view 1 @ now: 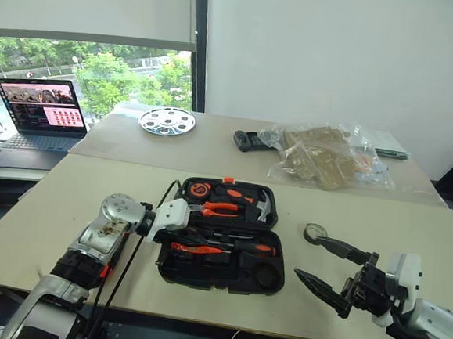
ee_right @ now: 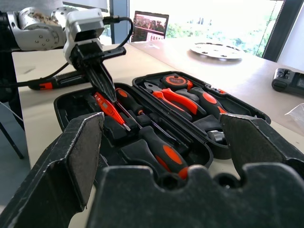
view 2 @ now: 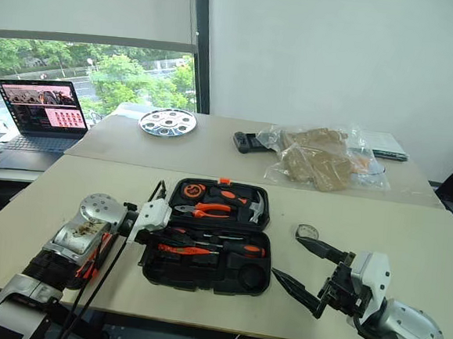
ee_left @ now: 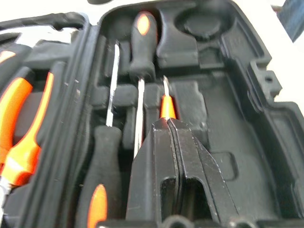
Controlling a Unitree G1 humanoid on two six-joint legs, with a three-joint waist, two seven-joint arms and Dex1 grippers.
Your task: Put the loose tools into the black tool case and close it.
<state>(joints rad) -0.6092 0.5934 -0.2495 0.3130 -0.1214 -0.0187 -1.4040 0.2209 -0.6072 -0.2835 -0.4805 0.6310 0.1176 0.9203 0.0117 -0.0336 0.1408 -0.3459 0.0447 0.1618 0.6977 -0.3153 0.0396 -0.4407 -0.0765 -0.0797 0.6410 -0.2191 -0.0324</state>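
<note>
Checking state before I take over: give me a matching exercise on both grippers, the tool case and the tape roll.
1 left gripper
2 right gripper
3 black tool case
4 tape roll

A lying open
B shut on the orange tester screwdriver
C open, holding nothing
D on the table, outside the case

Pairs: 1-B, 2-C, 3-A, 4-D

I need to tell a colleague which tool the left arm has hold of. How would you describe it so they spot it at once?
Start at the open black plastic tool case on the front beige table. In the half nearer the robot, beside two black-and-orange-handled screwdrivers, lies a slim orange tester screwdriver, gripped by the left gripper with its jaws shut. Its thin all-orange body sets it apart from those thicker, mostly black handles.
</note>
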